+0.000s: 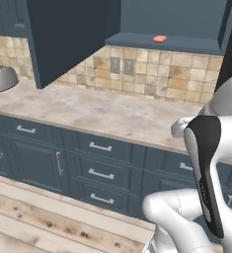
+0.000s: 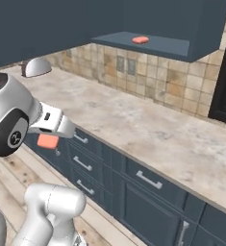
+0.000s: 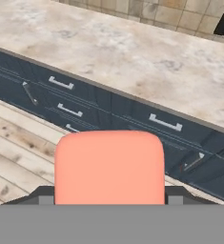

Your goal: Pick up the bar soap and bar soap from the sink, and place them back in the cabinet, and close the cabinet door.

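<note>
Bar soap point(image 3: 109, 167) sits pinched in the hand point(image 2: 49, 142), its salmon face large between the two dark fingertips point(image 3: 42, 196) in the hand view. In the right base view the hand holds it out in front of the blue drawers point(image 2: 83, 165), below the tabletop's point(image 1: 102, 111) front edge. A second bar soap point(image 1: 160, 38) lies flat on the cabinet's point(image 1: 186, 24) bottom shelf, set back from its front edge. The cabinet door point(image 1: 63, 34) stands swung open. A toaster point(image 1: 0, 78) rests at the tabletop's far left.

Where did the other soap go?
One soap lies on the open cabinet shelf above the counter; the other soap is in the pincer.
</note>
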